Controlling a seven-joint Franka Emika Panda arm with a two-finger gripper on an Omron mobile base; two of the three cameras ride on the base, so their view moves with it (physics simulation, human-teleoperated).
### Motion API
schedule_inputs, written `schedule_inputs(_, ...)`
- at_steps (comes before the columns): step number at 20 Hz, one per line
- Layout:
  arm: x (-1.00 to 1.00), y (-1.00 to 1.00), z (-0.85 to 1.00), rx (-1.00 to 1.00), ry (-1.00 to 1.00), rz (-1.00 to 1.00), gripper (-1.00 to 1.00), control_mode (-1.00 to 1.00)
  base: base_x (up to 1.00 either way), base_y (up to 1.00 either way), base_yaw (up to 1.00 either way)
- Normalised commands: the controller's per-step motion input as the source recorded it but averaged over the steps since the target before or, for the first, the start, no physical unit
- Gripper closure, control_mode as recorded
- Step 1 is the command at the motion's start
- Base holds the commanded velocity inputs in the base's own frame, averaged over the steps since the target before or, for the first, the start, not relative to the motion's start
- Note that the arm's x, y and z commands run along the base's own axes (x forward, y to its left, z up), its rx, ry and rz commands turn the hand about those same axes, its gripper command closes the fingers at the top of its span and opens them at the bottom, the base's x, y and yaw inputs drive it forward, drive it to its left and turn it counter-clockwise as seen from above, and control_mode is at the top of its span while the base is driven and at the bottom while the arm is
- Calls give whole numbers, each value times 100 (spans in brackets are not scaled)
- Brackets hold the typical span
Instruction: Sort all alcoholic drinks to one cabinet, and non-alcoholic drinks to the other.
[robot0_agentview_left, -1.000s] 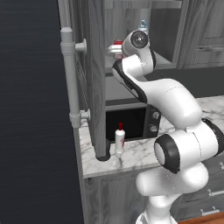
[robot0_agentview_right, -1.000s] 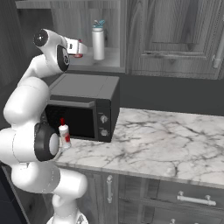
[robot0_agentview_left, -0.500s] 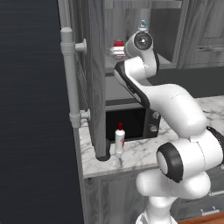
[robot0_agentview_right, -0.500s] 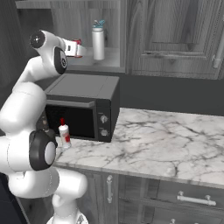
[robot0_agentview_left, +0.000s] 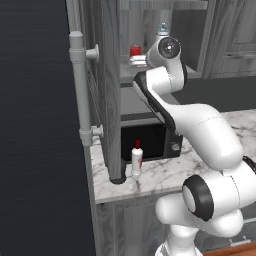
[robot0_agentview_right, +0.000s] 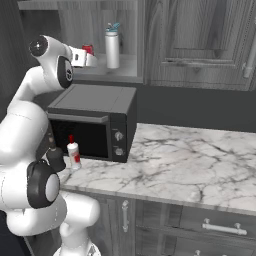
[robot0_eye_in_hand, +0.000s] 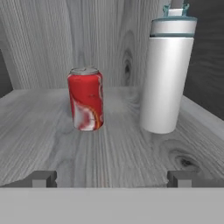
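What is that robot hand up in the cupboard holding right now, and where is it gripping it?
Nothing. The gripper is open and empty, its fingertips spread wide. The red can stands untouched on the shelf ahead, beside the pale bottle.

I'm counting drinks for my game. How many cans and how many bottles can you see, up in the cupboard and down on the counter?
Cans: 1, the red soda can on the cupboard shelf.
Bottles: 3, the pale-grey bottle with the light-blue cap beside the can, and the small white bottle with the red cap and a dark bottle on the counter by the microwave.
Total: 4 drinks.
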Motion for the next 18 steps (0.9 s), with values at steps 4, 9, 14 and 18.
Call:
schedule_inputs(4, -32, -9, 0, 0, 5, 0, -100, -100, 0, 0, 0)
schedule_inputs(9, -27, -5, 0, 0, 4, 0, -100, -100, 0, 0, 0)
schedule_inputs(14, -27, -3, 0, 0, 8, 1, -100, -100, 0, 0, 0)
schedule_inputs(18, -22, 0, -3, 0, 14, 4, -100, -100, 0, 0, 0)
